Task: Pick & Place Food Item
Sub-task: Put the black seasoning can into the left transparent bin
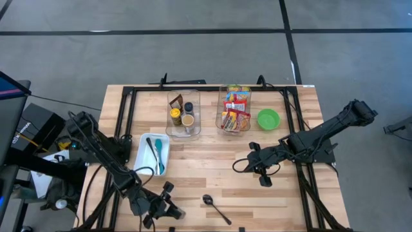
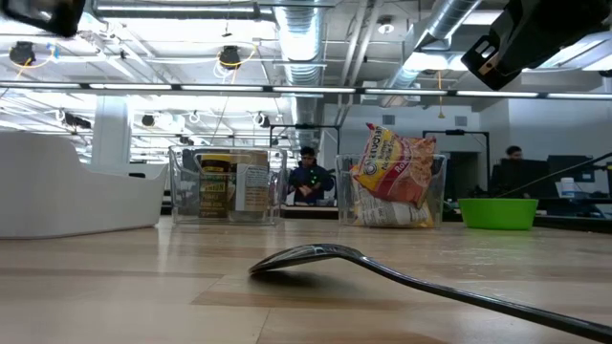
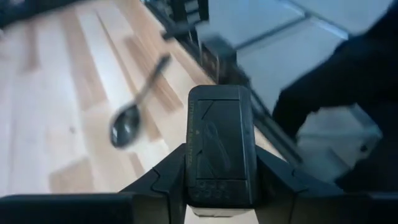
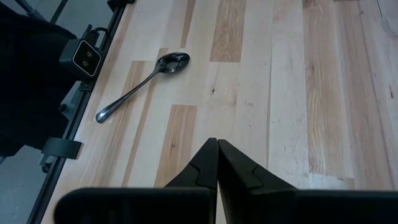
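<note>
- Left pincer (image 1: 168,207): I have it low at the near-left edge of the counter (image 1: 212,161); its own wrist view shows a dark, box-like thing held between the fingers, but how far they stand apart I cannot tell
- Right pincer (image 4: 217,144): I see its two fingers pressed together with no gap, holding nothing; it hangs over the bare middle-right of the counter, its arm reaching in from the right
- Spoon (image 1: 215,207): lies flat on the counter near the front edge, just to the right of the left pincer, bowl toward the far left and handle running to the near right; it is the loose thing nearest that pincer, though no food
- Snack packets (image 1: 235,111): the food I take the task to mean, standing upright in the clear bin on the right (image 1: 222,125) at the far side
- Clear bin on the left (image 1: 195,113): holds jars
- Green bowl (image 1: 268,119): just right of the snack bin, a likely place to set food down
- White tray (image 1: 143,158): holds utensils, left of centre
- Deciding relation, as I judge it: the packets lie beyond the right pincer, toward the far edge, and that arm is clearly the nearer; the left is well apart from them
</note>
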Controlling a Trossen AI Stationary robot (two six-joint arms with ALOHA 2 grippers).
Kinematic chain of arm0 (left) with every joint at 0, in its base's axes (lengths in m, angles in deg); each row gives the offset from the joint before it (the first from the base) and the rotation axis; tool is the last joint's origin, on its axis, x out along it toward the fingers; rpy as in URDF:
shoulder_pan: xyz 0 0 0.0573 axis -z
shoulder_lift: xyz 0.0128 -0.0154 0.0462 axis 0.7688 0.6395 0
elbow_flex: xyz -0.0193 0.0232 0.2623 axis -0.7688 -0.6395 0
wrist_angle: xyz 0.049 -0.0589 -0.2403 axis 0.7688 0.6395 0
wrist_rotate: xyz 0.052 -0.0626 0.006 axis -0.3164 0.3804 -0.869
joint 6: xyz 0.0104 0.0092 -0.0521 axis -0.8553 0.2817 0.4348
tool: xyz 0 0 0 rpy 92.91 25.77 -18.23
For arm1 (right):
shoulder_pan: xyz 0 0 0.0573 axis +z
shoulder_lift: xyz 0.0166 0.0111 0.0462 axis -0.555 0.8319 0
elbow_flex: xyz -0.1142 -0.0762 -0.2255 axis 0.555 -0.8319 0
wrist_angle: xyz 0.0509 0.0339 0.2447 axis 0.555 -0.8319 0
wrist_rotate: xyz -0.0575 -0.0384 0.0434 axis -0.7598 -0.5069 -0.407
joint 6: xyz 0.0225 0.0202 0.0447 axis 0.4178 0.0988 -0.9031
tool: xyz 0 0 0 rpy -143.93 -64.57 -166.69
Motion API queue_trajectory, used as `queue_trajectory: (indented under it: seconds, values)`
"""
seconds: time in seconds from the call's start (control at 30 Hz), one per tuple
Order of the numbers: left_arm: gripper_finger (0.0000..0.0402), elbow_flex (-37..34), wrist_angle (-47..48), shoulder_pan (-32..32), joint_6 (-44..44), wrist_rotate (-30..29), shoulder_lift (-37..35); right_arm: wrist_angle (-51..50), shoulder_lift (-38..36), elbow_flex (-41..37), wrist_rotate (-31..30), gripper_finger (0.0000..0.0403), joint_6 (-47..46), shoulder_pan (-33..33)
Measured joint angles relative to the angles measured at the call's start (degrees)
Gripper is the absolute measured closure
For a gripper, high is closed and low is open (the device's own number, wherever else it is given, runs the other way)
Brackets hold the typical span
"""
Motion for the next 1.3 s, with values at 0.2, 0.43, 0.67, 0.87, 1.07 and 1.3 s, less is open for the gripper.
queue_trajectory:
  seconds: [0.2, 0.43, 0.67, 0.87, 1.07, 1.3]
  values:
    - [0.0269, 0.0, 0.1, -2.8, 0.0, -0.2, -8.8, 0.0, 0.0, 0.0, 0.0, 0.0403, 0.0, 0.0]
    - [0.0271, 0.0, 1.0, -8.1, 0.0, 1.1, -19.9, 0.0, 0.0, 0.0, 0.0, 0.0403, 0.0, 0.0]
    - [0.0269, 0.0, 4.1, -14.5, -4.1, 3.4, -26.8, 0.0, 0.0, 0.0, 0.0, 0.0403, 0.0, 0.0]
    - [0.0271, 0.0, 8.8, -22.6, -4.3, 3.3, -29.8, 0.0, 0.0, 0.0, 0.0, 0.0403, 0.0, 0.0]
    - [0.027, 0.0, 13.4, -32.8, -6.2, 3.2, -31.8, 0.0, 0.0, 0.0, 0.0, 0.0403, 0.0, 0.0]
    - [0.0269, 0.0, 22.5, -44.5, -6.4, 3.2, -32.9, 0.0, 0.0, 0.0, 0.0, 0.0403, 0.0, 0.0]
